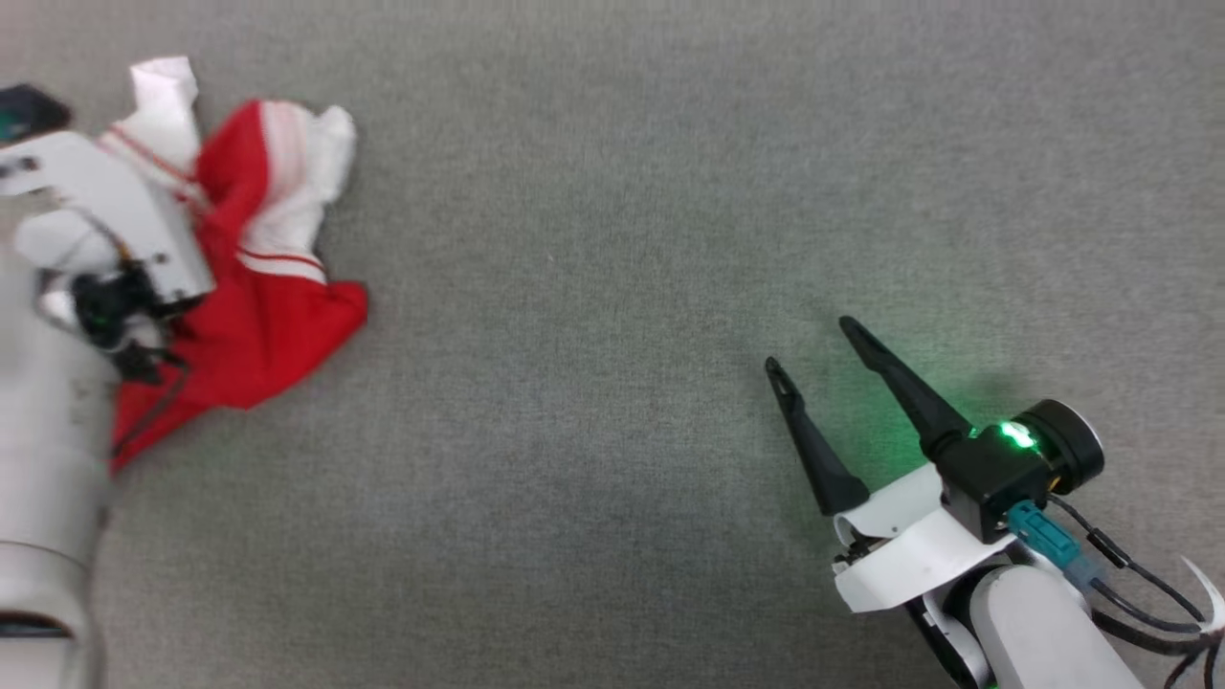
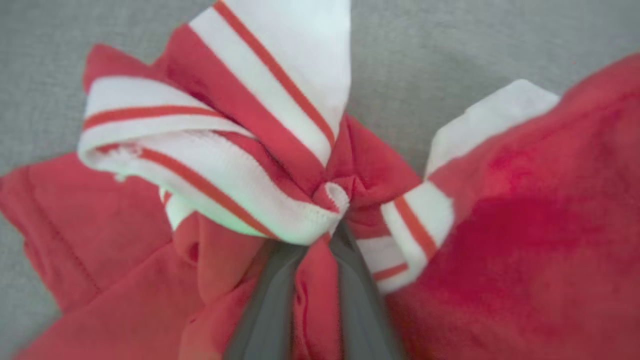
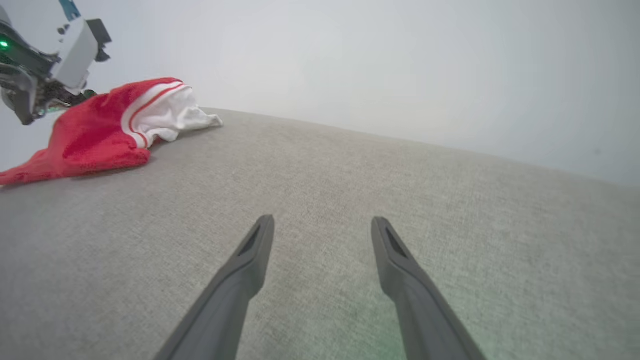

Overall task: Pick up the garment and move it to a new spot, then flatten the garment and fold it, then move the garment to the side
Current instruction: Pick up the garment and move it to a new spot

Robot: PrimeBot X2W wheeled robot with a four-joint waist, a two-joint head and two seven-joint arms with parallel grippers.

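Observation:
The garment lies crumpled on the grey surface at the far left, red with white-and-red striped trim and white lining showing. My left arm's pale wrist sits over its left part. In the left wrist view my left gripper has its dark fingers drawn together on a bunched fold of the garment, red cloth and striped trim pinched at the tips. My right gripper stands open at the lower right, far from the garment, with nothing between its fingers. The right wrist view shows the garment at the far left.
Grey fabric surface spreads wide between the garment and my right gripper. Beyond the surface's far edge stands a pale wall. My left arm's wrist housing hangs above the garment. Cables trail from my right wrist.

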